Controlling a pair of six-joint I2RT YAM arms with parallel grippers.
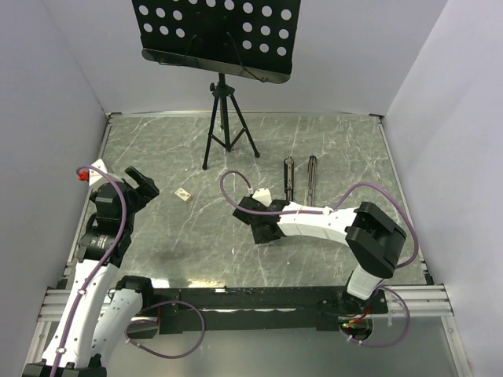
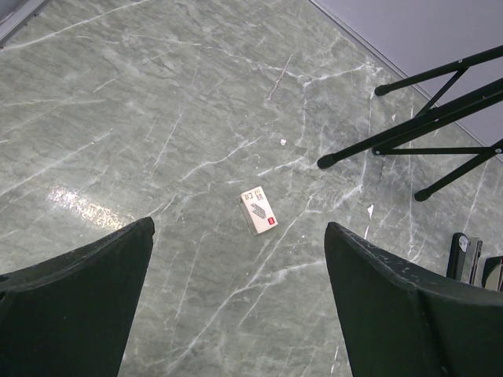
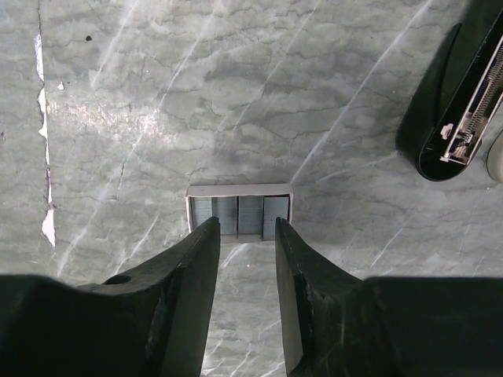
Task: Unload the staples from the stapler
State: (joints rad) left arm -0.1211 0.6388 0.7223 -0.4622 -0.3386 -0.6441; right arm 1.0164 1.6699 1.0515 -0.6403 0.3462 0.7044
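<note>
Stapler point(image 3: 452, 102) was cut off at the right edge, showing only a glossy black shell and a spring rail. Right gripper point(image 3: 247, 224) had its jaws barely parted and held nothing. Grey staples point(image 3: 228, 214) lay in a pale tray point(image 3: 236, 189) at its tips; contact was unclear. Left gripper point(image 2: 240, 228) gaped wide, empty, over the veined marble table point(image 2: 157, 118).

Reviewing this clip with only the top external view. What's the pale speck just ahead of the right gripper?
Observer: The right wrist view shows a shallow pale tray holding grey staple strips side by side.
Operator: Is the right gripper shut on it?
Observer: No, it is open by a narrow gap, narrower than the tray, whose near edge lies at its tips.
Operator: And the speck near the left arm?
Observer: The left wrist view shows a small pale box with a red mark, lying flat ahead of the open left gripper, untouched.
</note>
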